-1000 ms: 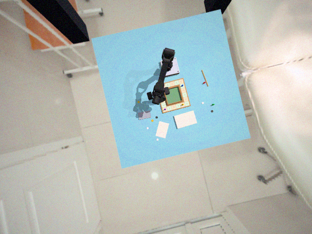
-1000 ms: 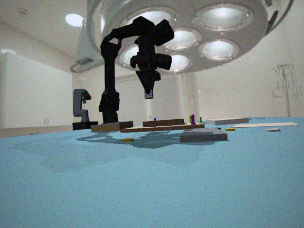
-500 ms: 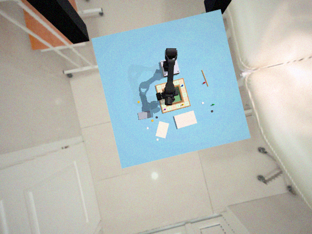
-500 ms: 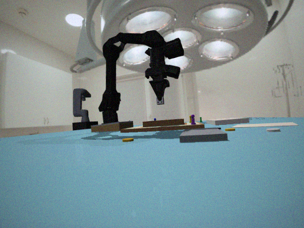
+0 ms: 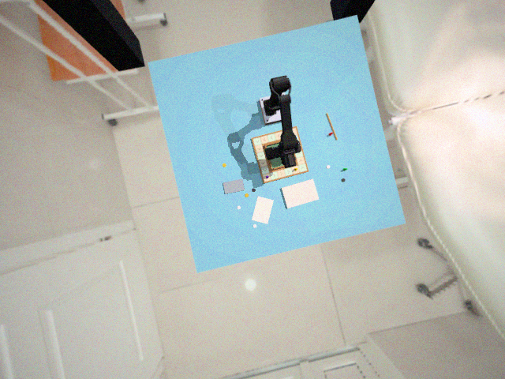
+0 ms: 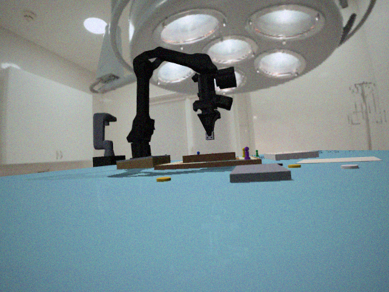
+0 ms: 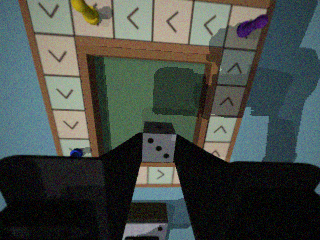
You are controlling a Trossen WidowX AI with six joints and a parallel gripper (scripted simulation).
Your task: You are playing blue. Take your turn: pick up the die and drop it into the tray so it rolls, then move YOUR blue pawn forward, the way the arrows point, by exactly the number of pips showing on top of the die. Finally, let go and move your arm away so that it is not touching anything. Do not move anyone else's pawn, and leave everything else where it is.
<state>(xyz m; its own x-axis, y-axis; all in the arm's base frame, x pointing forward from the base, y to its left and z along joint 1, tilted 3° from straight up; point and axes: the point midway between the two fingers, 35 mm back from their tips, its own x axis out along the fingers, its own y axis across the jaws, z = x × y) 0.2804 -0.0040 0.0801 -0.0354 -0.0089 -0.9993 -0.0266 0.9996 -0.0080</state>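
Gripper (image 5: 289,165) (image 6: 209,134) (image 7: 158,138) pinches the die (image 6: 209,135) (image 7: 159,145) above the green-floored tray (image 5: 277,161) (image 7: 127,90), a three-pip face toward the wrist camera, cube showing no long axis.

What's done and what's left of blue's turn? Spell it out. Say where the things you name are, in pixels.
Done: the die (image 6: 209,135) (image 7: 159,145) is picked up, pinched in the gripper (image 6: 209,133) (image 7: 158,138).
In hand: the roll; the die hangs above the tray (image 7: 125,85), not yet dropped.
Left: release it, read its top, move the blue pawn (image 6: 198,152) (image 7: 76,153) that many squares along the arrows, let go and move the arm clear.
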